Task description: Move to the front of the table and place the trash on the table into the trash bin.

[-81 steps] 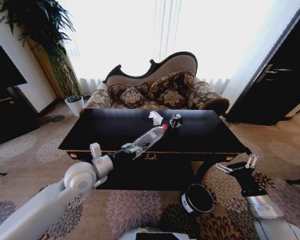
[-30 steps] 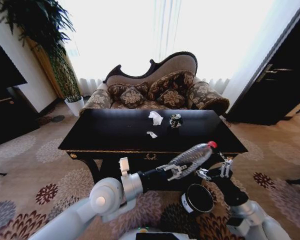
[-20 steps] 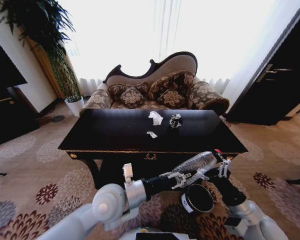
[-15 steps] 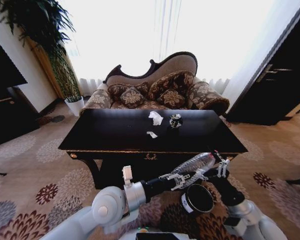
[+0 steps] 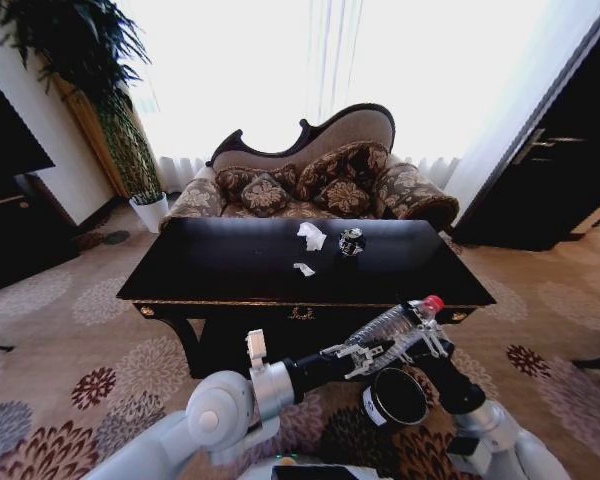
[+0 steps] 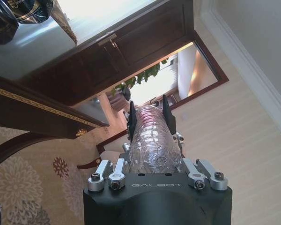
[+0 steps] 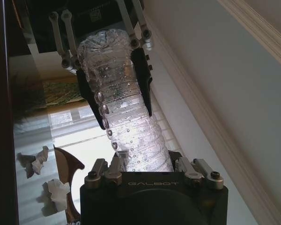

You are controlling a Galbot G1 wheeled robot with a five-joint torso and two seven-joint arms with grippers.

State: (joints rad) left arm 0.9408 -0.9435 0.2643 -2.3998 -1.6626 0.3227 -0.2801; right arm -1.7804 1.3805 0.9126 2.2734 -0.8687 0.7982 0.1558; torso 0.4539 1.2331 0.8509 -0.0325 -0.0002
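A clear plastic bottle (image 5: 385, 328) with a red cap hangs in front of the black table (image 5: 230, 260), just above the trash bin (image 5: 395, 400). My left gripper (image 5: 365, 352) is shut on its body, seen close up as a ribbed bottle (image 6: 152, 150) between black fingers (image 6: 132, 123). At the neck end my right gripper (image 5: 423, 335) is closed around it too. In the right wrist view the bottle (image 7: 126, 122) runs up to the left gripper's fingers (image 7: 143, 79). On the tabletop lie a paper wad (image 5: 311, 236), a scrap (image 5: 304, 269) and a dark can (image 5: 352, 241).
A patterned sofa (image 5: 310, 180) stands behind the table. A white plant pot (image 5: 150, 210) sits at the back left, a dark door (image 5: 550, 170) on the right and dark furniture (image 5: 10, 220) on the left. Flowered carpet surrounds the bin.
The left gripper lifted the bottle off the table and carried it right and down to above the bin. The right gripper moved left to the bottle's neck and closed in on it.
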